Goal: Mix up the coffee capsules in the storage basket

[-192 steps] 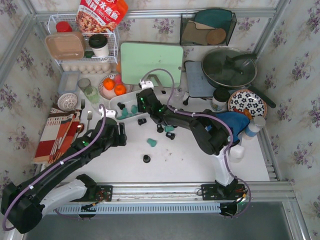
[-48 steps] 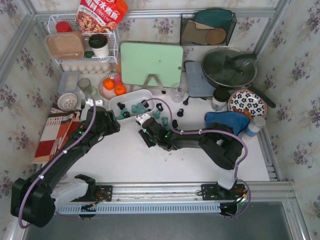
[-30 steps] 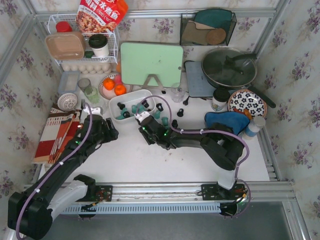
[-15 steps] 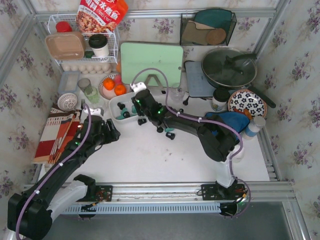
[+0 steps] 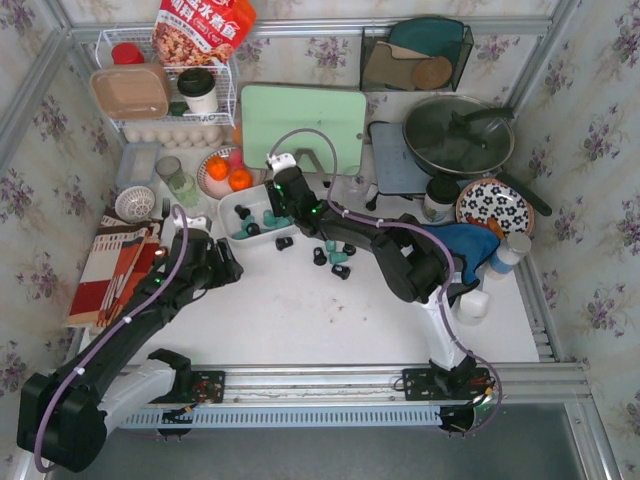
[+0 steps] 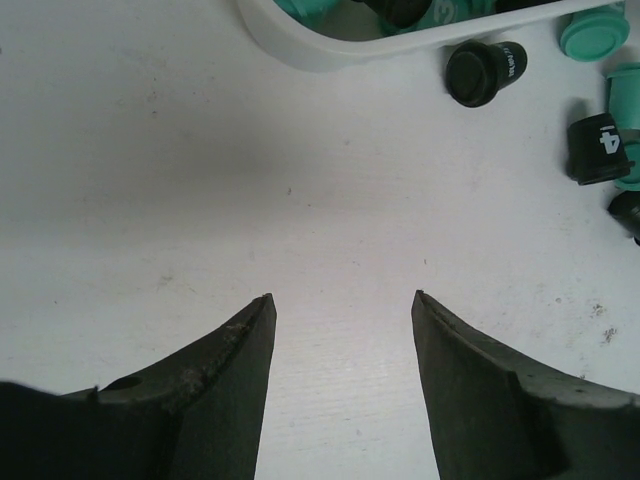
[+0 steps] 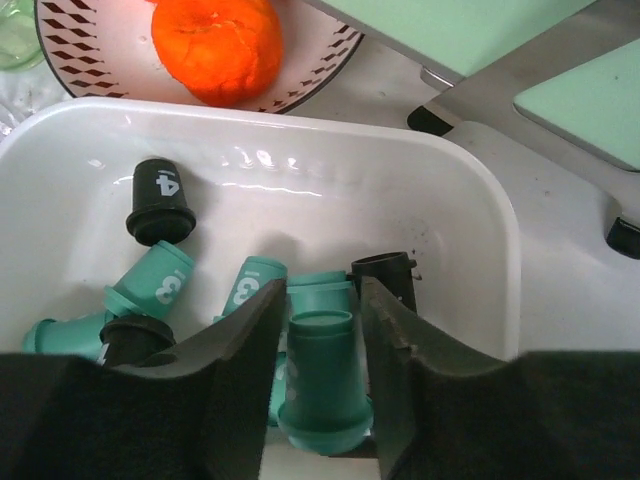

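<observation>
The white storage basket [image 5: 230, 201] holds several teal and black coffee capsules [image 7: 160, 282]. My right gripper [image 7: 322, 298] hangs over the basket's near-right part [image 7: 470, 235], letting go of a teal capsule [image 7: 322, 385] that stands upright between its fingers, wide rim down. In the top view this gripper [image 5: 274, 210] is above the basket. More loose capsules, black [image 5: 284, 242] and teal [image 5: 338, 258], lie on the table just right of the basket. My left gripper [image 6: 340, 296] is open over bare table in front of the basket [image 6: 330, 52], with nothing between its fingers, left of a black capsule [image 6: 483, 72].
A patterned bowl with oranges [image 5: 226, 172] sits behind the basket, with a green cutting board [image 5: 302, 125] on a stand behind that. A wire rack [image 5: 165, 95] is back left, a lidded pan [image 5: 458, 135] and a patterned plate [image 5: 494, 205] to the right, and a blue cloth [image 5: 465, 240] by the right arm.
My right gripper rose from the table in front of the basket and moved back over it, carrying the teal capsule. The left arm has hardly moved.
</observation>
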Robot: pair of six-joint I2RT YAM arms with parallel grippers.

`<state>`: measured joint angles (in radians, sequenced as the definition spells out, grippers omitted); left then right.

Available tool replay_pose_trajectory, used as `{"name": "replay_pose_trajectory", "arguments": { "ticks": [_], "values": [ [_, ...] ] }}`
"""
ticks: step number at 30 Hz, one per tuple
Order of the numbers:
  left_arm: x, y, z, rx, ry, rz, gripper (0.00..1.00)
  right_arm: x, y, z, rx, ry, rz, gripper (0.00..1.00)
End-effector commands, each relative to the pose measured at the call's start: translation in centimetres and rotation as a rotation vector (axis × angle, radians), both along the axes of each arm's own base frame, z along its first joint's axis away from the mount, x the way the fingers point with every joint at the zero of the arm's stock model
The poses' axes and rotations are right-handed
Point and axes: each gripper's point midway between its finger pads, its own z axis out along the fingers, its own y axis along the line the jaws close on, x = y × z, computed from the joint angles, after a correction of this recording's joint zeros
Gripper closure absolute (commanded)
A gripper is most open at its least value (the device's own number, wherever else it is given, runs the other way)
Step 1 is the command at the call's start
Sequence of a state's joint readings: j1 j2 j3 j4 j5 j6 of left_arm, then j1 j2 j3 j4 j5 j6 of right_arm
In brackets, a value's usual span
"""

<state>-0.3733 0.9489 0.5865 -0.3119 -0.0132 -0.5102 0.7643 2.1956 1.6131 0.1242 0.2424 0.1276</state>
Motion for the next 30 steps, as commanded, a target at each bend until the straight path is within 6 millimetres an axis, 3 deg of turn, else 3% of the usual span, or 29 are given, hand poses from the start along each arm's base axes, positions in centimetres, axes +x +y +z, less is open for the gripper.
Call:
{"name": "replay_pose_trajectory", "arguments": {
  "ticks": [1,6,14,19,24,30],
  "values": [
    [0.7,-0.4,0.4,-0.014,-0.014,-0.004,0.40,0.7,0.8,1.0,0.061,-0.022,0.014,0.48],
    [0.9,-0.4,-0.2,-0.001,0.005,-0.004,0.40,-0.2,-0.1,1.8,0.039,0.002,0.011,0.34],
    [1.2,-0.3,-0.5,0.014,0.012,0.004,0.40,-4.9,-4.2,4.3,0.011,0.029,0.025,0.33],
    [1.3,-0.5,-0.7,0.011,0.019,-0.004,0.40,-8.8,-7.3,2.9,-0.033,0.081,0.027,0.34],
    [1.5,-0.7,-1.0,0.008,0.021,-0.009,0.40,-12.0,-10.6,0.1,-0.100,0.143,0.004,0.36],
    [1.8,-0.9,-1.3,0.015,0.025,-0.014,0.41,-15.1,-12.6,-2.7,-0.146,0.212,0.047,0.37]
  ]
}}
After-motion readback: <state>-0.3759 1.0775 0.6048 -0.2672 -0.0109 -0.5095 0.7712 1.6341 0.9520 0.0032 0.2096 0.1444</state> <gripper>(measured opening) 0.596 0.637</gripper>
